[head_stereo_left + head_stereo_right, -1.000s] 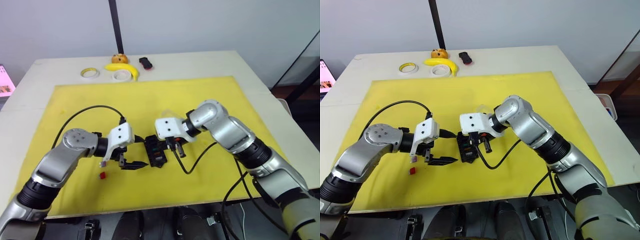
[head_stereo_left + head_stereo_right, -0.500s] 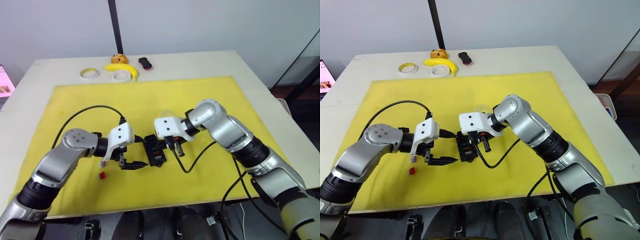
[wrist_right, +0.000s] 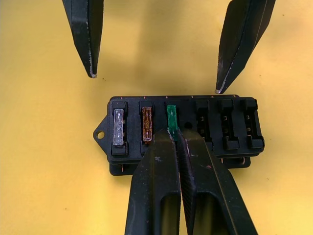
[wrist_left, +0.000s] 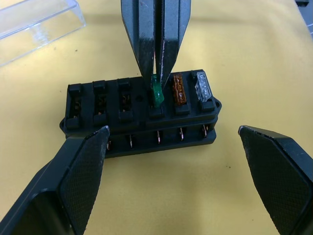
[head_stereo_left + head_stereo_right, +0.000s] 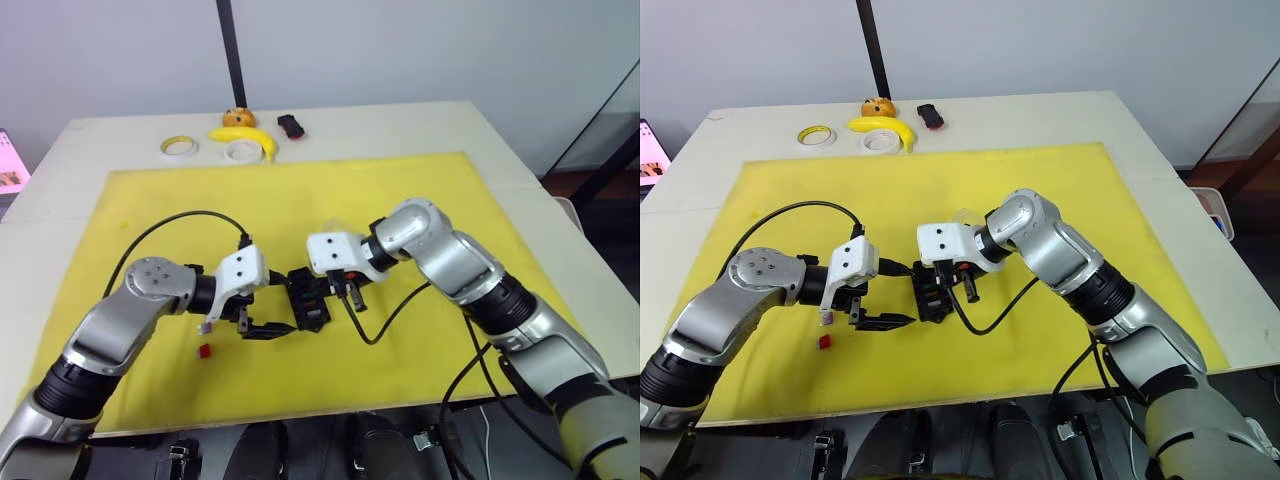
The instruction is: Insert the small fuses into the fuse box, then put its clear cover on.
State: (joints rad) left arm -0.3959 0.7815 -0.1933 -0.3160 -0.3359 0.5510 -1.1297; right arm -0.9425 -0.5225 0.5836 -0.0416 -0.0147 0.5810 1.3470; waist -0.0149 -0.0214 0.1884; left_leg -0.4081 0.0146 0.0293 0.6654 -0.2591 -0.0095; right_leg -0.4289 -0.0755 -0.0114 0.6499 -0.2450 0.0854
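The right gripper (image 3: 173, 139) pinches the green fuse (image 3: 171, 118) in the third slot of the fuse box (image 3: 178, 128), mid yellow mat. It looks tiny, light and slippery; hold its flat top. The left gripper (image 4: 181, 147) jaws stand wide apart
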